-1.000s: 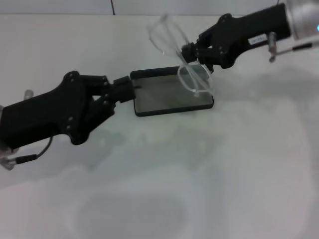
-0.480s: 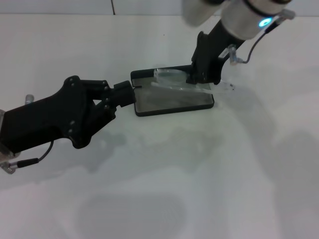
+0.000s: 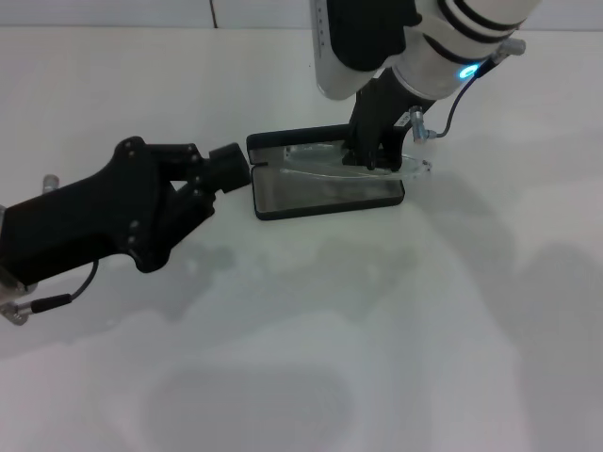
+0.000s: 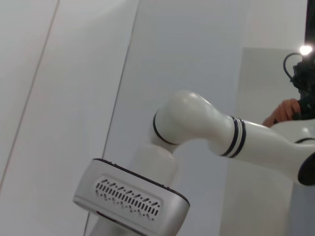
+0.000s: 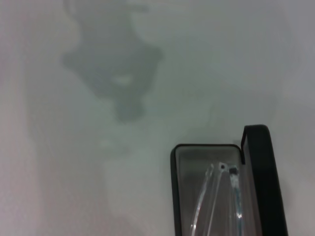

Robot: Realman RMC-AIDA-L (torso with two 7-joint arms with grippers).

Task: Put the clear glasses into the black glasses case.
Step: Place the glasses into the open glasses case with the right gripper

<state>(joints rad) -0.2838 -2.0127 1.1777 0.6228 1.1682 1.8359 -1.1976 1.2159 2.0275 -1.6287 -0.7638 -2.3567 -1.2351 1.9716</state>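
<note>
The black glasses case (image 3: 325,211) lies open at the middle of the table, grey lining up. My right gripper (image 3: 366,160) points down above it and is shut on the clear glasses (image 3: 316,156). They hang low over the case, with one end (image 3: 421,171) sticking out over the right rim. In the right wrist view, thin clear arms of the glasses (image 5: 212,196) hang above the case (image 5: 173,187). My left gripper (image 3: 236,168) hovers high above the table, near the case's left edge in the head view.
White tabletop surrounds the case on all sides. The right arm's white forearm (image 3: 443,38) hangs over the table's far side. The left wrist view shows the white arm (image 4: 197,123), a wall, and a person's hand and a black device at the right edge.
The right gripper swung over the case and lowered the glasses toward it. The left gripper's tip drew back slightly to the left of the case edge.
</note>
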